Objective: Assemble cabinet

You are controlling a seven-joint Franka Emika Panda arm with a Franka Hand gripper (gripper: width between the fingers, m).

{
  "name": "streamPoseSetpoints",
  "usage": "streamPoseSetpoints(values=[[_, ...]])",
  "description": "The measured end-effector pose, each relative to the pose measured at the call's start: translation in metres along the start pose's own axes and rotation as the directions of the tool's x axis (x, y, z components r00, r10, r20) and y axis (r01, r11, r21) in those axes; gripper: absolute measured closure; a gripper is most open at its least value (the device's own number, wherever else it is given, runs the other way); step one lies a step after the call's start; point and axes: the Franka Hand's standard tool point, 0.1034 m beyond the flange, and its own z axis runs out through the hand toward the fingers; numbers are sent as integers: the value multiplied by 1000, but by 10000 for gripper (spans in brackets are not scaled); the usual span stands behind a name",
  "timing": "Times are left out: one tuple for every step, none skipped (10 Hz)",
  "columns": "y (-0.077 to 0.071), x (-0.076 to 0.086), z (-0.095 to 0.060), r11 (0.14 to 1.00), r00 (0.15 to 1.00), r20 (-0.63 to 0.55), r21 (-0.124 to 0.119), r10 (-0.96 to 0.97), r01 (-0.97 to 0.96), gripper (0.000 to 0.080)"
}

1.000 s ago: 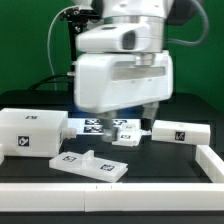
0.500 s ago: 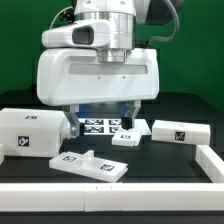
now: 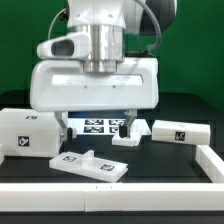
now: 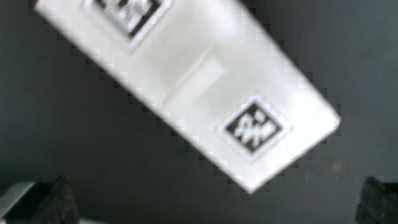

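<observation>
The arm's big white housing (image 3: 95, 75) fills the middle of the exterior view. It points straight down, and the gripper (image 3: 100, 117) hangs low over the back of the dark table (image 3: 150, 160). The two dark fingers (image 3: 131, 115) are spread wide with nothing held between them. The cabinet is still in loose white tagged parts lying around the arm. The open box (image 3: 30, 132) is at the exterior view's left. The long block (image 3: 180, 132) lies at the exterior view's right, well apart from the box. The flat panel (image 3: 90, 166), with a raised block on it, lies nearest the camera. The small panel (image 3: 127, 139) lies just below one finger. A white rail (image 3: 205, 165) borders the table along the front and the exterior view's right. The marker board (image 3: 98, 126) lies behind the parts, and most of it shows below the housing. Only the wrist view looks straight down between the fingertips (image 4: 45, 205). There a white two-tag panel (image 4: 187, 85) lies slantwise on the table. It is clear of both tips, though I cannot tell which of the parts it is.
</observation>
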Motion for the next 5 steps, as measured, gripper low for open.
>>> streamPoseSetpoints(values=[[7, 5, -3, 1000, 1000, 7, 24, 8, -8, 4], [8, 6, -3, 1000, 1000, -2, 19, 9, -9, 4], [7, 6, -2, 1000, 1000, 0, 20, 8, -8, 4], [9, 5, -1, 1000, 1000, 0, 18, 18, -18, 4], [15, 1, 4, 995, 995, -5, 8, 96, -96, 4]])
